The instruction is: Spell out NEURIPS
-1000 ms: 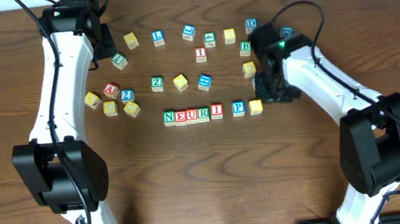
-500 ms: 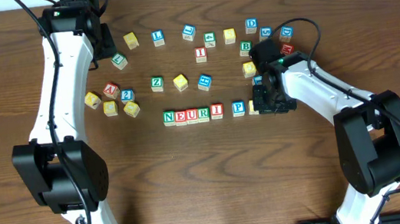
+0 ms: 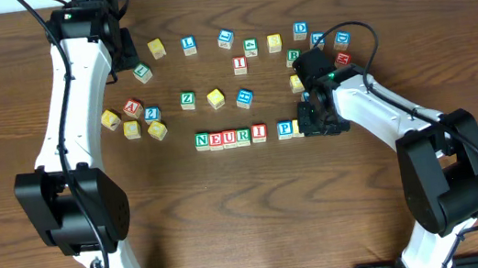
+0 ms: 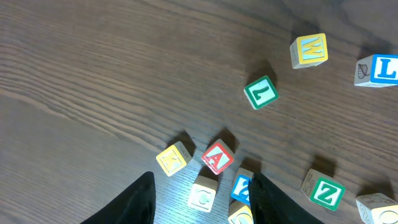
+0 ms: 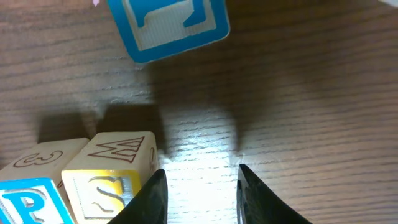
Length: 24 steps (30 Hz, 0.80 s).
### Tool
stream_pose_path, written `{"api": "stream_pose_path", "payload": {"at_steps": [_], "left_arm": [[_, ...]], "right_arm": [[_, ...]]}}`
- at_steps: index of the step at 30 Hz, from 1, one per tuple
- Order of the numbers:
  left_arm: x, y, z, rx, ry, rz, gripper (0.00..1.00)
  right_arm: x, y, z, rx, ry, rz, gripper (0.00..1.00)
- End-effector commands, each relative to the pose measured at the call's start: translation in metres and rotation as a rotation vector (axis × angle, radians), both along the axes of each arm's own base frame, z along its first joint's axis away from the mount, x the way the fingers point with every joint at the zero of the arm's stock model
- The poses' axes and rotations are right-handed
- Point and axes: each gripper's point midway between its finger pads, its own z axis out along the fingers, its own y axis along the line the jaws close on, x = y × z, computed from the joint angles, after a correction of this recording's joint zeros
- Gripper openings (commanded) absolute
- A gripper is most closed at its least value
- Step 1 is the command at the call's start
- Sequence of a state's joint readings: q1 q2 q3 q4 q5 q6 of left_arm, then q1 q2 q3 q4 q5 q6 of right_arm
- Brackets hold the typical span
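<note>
The big brown table [image 3: 249,207] has a row of blocks [image 3: 230,137] reading NEURIP. The left gripper [image 4: 202,183] hangs partly open and empty over the red A block [image 4: 217,157]. The right gripper [image 5: 200,186] is open and empty too, just beside the yellow S block [image 5: 106,186], which sits right next to the P block [image 5: 25,199].

Even, bright room light; soft shadows beside blocks [image 4: 261,92]; glare on the table [image 5: 199,140] in the slightly soft right-wrist view

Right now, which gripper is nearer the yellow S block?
Right. Right gripper is just beside the S block; left gripper is far off across the table.
</note>
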State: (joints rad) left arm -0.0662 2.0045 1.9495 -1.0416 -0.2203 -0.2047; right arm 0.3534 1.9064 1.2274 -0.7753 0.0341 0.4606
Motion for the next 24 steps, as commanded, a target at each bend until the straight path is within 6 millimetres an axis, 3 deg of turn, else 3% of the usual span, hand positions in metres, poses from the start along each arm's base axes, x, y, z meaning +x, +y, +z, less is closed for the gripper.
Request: {"api": "stream_pose_path", "payload": {"at_steps": [1,8,24], "left_arm": [[-0.001,0.005,0.021,0.021,-0.042,0.001,0.48],[-0.001,0.005,0.020,0.021,-0.040,0.001,0.48],[-0.002,0.005,0.020,0.020,-0.037,0.001,0.48]], "right_arm": [[0.003,-0.009,0.000,-0.045,-0.018,0.015,0.32],[0.013,-0.004,0.002,-0.020,-0.060,0.038,0.33],[0.013,0.014,-0.006,0.042,-0.048,0.063,0.32]]}}
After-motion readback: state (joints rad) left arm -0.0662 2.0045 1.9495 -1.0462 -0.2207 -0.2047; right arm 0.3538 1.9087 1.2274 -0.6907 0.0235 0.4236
